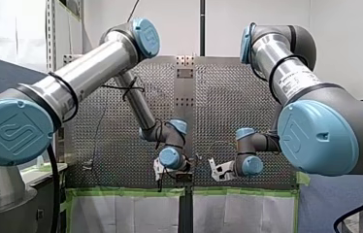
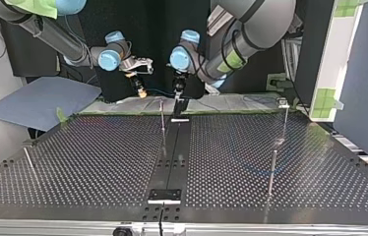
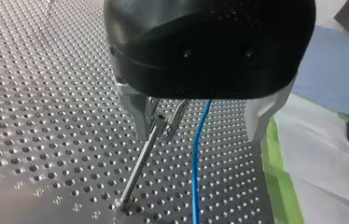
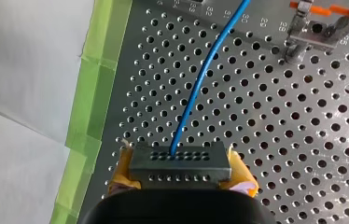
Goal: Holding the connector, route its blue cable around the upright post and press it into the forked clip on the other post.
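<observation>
Yellow-padded right fingers (image 4: 244,185) pinch the connector (image 4: 180,163); left fingers (image 3: 137,110) spread astride blue cable (image 3: 195,156).

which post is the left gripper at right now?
The thin post beside the black centre strip, close to my left gripper in the top view. The other posts stand well off toward the sides.

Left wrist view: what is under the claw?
A thin metal post rises from the perforated table, its top beside one finger; the blue cable runs past it between the open fingers. My left claw hides the cable's upper end with its body.
</observation>
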Controlling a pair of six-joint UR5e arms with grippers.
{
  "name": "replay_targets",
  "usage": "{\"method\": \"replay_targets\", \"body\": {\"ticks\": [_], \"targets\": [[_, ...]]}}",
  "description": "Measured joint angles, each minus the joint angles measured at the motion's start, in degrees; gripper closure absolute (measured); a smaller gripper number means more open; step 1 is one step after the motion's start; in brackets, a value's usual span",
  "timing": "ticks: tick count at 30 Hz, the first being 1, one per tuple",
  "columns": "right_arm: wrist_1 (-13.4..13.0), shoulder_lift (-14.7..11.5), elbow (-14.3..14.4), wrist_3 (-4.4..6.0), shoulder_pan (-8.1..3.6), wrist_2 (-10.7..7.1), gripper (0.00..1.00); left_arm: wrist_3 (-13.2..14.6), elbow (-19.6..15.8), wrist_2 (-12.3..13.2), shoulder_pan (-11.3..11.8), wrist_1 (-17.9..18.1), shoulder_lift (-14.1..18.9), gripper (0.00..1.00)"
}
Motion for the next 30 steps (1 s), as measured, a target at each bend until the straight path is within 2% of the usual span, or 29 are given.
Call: {"method": "replay_targets", "body": {"ticks": [8, 19, 26, 30], "targets": [[0.0, 0.0, 0.0, -0.01, 0.02, 0.00, 1.00, -0.4, 2.0, -1.1, 0.8, 2.0, -0.9, 0.00], [0.0, 0.0, -0.1, -0.07, 0.11, 0.00, 1.00, 2.2, 2.1, -4.1, 1.2, 1.2, -1.0, 0.00], [0.1, 0.0, -0.1, -0.12, 0.20, 0.00, 1.00, 2.8, 2.1, -3.6, 1.2, 2.1, -1.2, 0.00], [0.1, 0.0, -0.2, -0.16, 0.26, 0.00, 1.00, 2.8, 2.4, -2.7, 1.3, 2.0, -2.6, 0.00]]}}
